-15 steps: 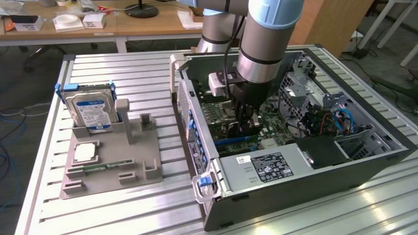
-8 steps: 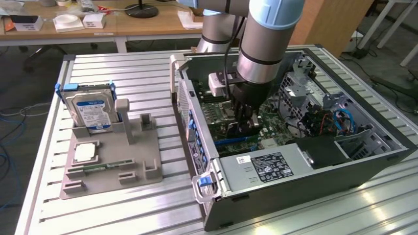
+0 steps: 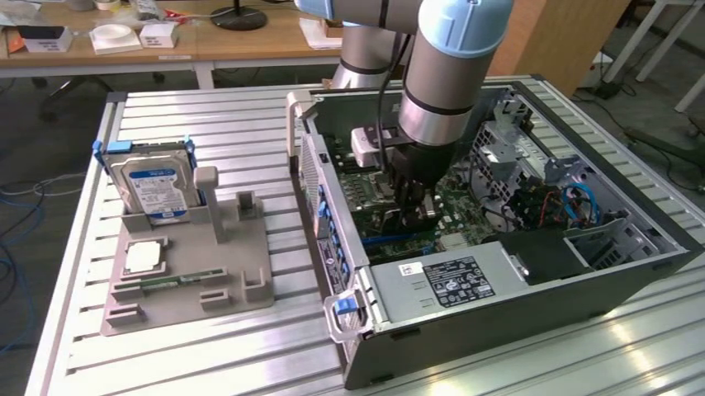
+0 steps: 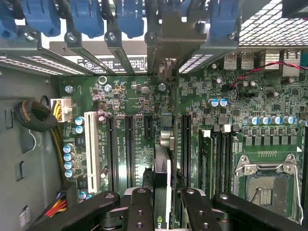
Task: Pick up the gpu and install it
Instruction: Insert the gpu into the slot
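The gpu (image 4: 162, 173) shows edge-on in the wrist view, a thin card with its silver bracket (image 4: 166, 41) at the far end against the case's rear slot openings. My gripper (image 4: 162, 204) is shut on it, one black finger (image 4: 139, 209) on each face. The card stands on edge over the green motherboard (image 4: 144, 96), parallel to the long black expansion slots (image 4: 129, 149). In the exterior view my gripper (image 3: 417, 216) reaches straight down into the open computer case (image 3: 661, 247), low over the motherboard. Whether the card sits in a slot I cannot tell.
A power supply (image 3: 463, 280) fills the near end of the case; cables and drive bays (image 3: 562, 202) lie on the exterior view's right. On the table at the exterior view's left, a grey fixture (image 3: 187, 272) holds a hard drive (image 3: 154, 186), a processor (image 3: 144, 257) and a memory stick (image 3: 182, 280).
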`<state>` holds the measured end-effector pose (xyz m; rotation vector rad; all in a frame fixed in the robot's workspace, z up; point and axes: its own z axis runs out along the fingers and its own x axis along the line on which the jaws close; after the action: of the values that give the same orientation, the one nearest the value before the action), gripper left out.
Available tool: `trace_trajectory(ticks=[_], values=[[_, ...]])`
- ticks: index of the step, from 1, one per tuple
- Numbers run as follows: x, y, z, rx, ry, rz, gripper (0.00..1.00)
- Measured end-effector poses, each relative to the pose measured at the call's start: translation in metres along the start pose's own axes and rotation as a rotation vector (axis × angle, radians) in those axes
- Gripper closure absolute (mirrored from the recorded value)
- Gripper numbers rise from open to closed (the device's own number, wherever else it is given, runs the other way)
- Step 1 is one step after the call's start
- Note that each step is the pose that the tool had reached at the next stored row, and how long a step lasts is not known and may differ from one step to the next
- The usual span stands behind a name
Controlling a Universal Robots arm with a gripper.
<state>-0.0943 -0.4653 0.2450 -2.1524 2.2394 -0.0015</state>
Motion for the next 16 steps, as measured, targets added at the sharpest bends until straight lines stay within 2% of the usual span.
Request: trace_trajectory(ticks=[14,16], values=[[-0.0030,0.0001,-0.0017,0.0025,-0.0005,0.000,0.73],[-0.0031,0.0003,-0.0029,0.0054,-0.0005,0.000,0.73]])
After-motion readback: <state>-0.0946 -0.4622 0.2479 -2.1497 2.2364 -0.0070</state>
